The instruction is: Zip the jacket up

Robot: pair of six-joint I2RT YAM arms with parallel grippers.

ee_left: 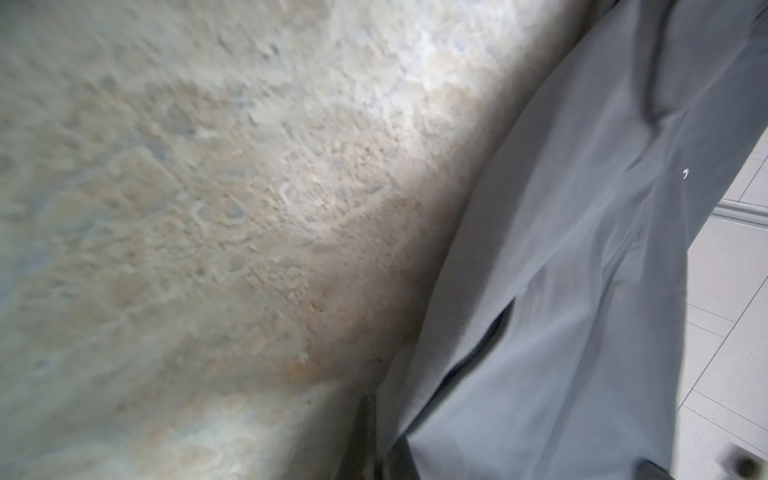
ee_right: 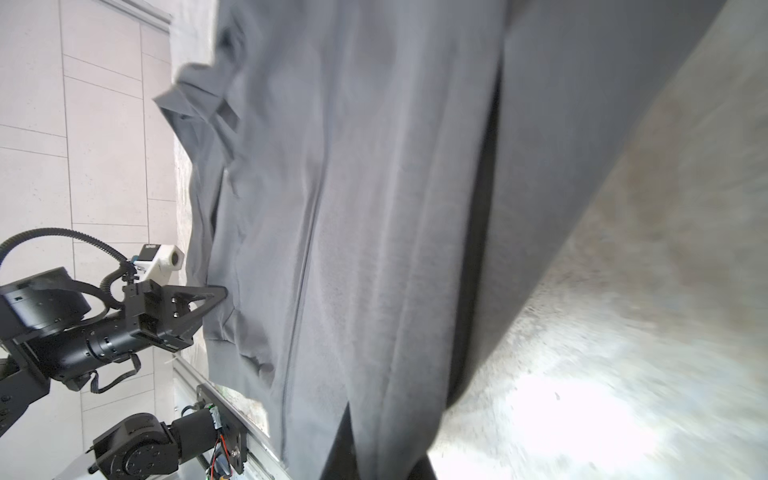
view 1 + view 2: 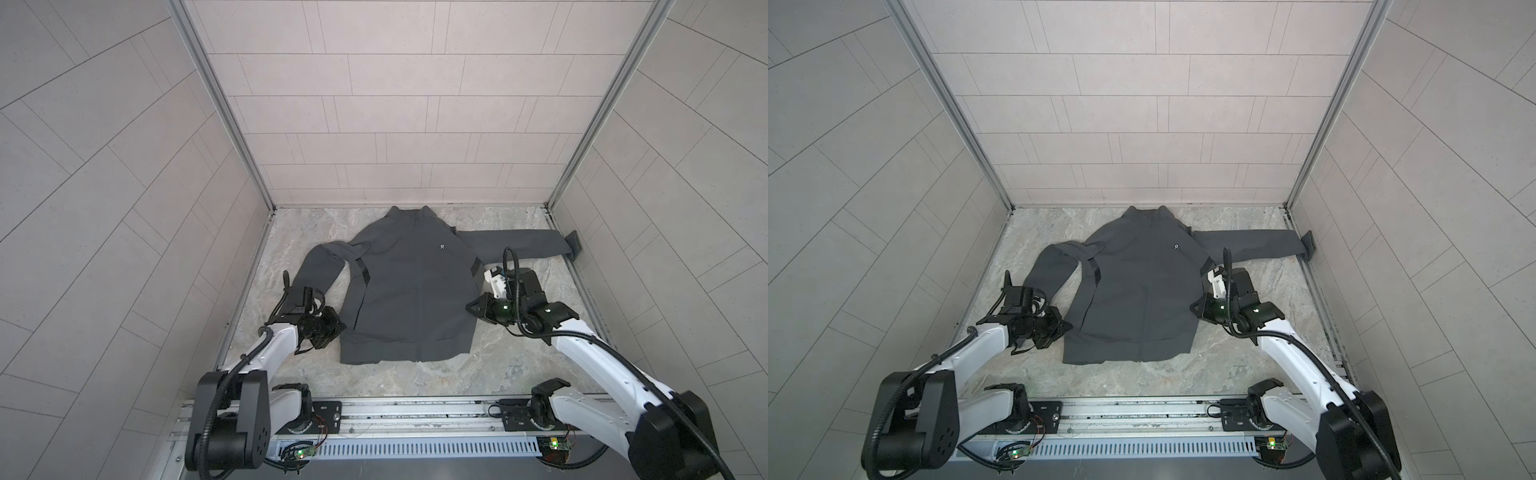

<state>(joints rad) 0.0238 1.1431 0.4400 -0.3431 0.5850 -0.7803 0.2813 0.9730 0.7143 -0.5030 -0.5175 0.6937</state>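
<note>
The dark grey jacket [image 3: 407, 291] [image 3: 1138, 291] lies flat, front up, on the marble table, collar toward the back wall. Its zipper [image 3: 420, 299] runs as a closed line from hem to collar, beside a small white logo [image 3: 441, 247]. My left gripper [image 3: 340, 326] [image 3: 1068, 325] is at the jacket's left side seam near the hem, shut on the fabric edge [image 1: 582, 249], which passes between its dark fingers [image 1: 368, 436]. My right gripper [image 3: 471, 308] [image 3: 1194, 308] is at the right side seam, shut on a fold of jacket [image 2: 374, 208].
The right sleeve [image 3: 519, 243] stretches to the right wall, cuff [image 3: 573, 243] propped against it. The left sleeve [image 3: 316, 270] bends down under my left wrist. Tiled walls close three sides. A metal rail [image 3: 415, 409] with both arm bases runs along the table's [image 3: 415, 378] front edge.
</note>
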